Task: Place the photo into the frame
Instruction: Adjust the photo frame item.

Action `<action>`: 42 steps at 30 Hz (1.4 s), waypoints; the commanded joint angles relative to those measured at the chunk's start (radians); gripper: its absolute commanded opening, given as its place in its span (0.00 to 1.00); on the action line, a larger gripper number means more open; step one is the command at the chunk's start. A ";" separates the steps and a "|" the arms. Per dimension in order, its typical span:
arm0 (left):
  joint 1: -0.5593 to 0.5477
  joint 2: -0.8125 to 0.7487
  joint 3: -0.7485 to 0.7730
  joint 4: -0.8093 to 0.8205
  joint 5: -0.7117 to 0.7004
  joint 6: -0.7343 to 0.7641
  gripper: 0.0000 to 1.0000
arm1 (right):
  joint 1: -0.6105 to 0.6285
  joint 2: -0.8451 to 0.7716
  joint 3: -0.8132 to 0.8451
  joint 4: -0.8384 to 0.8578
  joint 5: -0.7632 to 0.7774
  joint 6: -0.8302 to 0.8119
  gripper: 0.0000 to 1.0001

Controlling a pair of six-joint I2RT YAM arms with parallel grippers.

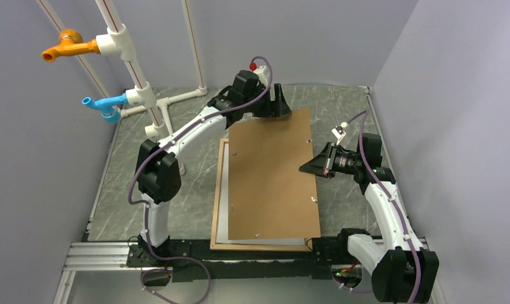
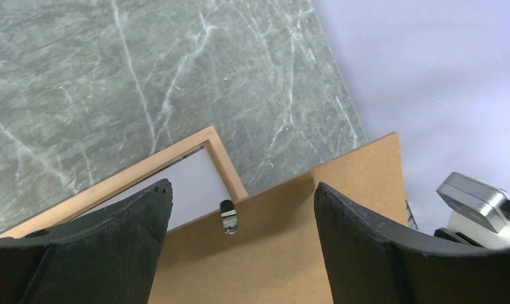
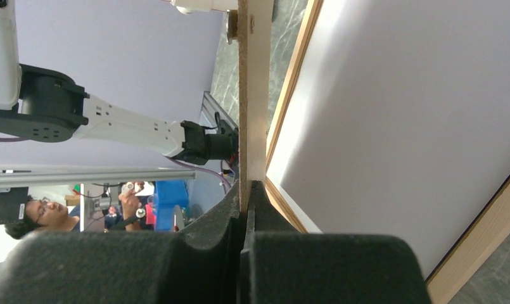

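The frame (image 1: 220, 190) of light wood lies flat on the marble table. The photo (image 1: 221, 218) rests inside it, white back up (image 3: 398, 114). A brown backing board (image 1: 271, 177) hangs slanted over both and hides most of the photo. My right gripper (image 1: 313, 166) is shut on the board's right edge (image 3: 252, 95), which it holds raised. My left gripper (image 2: 242, 187) stands open above the board's far edge, nothing between its fingers (image 2: 113, 240). A small metal clip (image 2: 227, 217) sits on that edge, near the frame's far corner (image 2: 223, 158).
White PVC pipes (image 1: 138, 82) with an orange tap (image 1: 65, 45) and a blue tap (image 1: 103, 104) stand at the back left. Grey walls close in both sides. An aluminium rail (image 1: 100, 256) runs along the near edge.
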 commanded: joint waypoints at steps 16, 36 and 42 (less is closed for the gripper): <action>-0.092 -0.035 0.014 0.128 0.209 0.021 0.84 | 0.002 0.005 0.005 0.030 -0.022 0.006 0.00; -0.132 -0.257 -0.152 0.249 0.153 0.055 0.88 | 0.003 0.030 -0.026 0.045 0.027 0.003 0.00; -0.132 -0.379 -0.227 0.208 0.060 0.088 0.87 | 0.003 0.050 -0.034 0.079 0.042 0.026 0.00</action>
